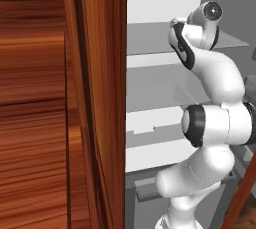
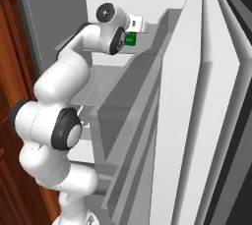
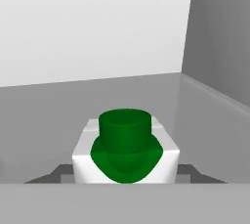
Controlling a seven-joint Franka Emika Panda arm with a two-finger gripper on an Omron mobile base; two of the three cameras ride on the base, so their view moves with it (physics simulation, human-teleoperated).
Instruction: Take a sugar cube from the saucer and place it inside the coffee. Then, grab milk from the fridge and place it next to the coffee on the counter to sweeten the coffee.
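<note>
The milk [image 3: 124, 142], a small white carton with a green cap, stands on a grey shelf [image 3: 44, 115] inside the open fridge [image 2: 147, 3]. In the hand view my gripper [image 3: 125, 175] is shut on the milk, with a dark fingertip [image 3: 62, 172] pressed against each side of the carton. From the right base view, the arm reaches up to the upper shelf. The carton's green [image 2: 130, 39] shows just below the hand there.
A brown wooden cabinet [image 1: 50, 98] stands close on the left of the fridge opening. The fridge door [image 2: 197, 121] with its racks stands open on the right. Pale shelves [image 1: 150, 123] run below the arm, and the fridge's side wall [image 3: 219, 37] is close by the carton.
</note>
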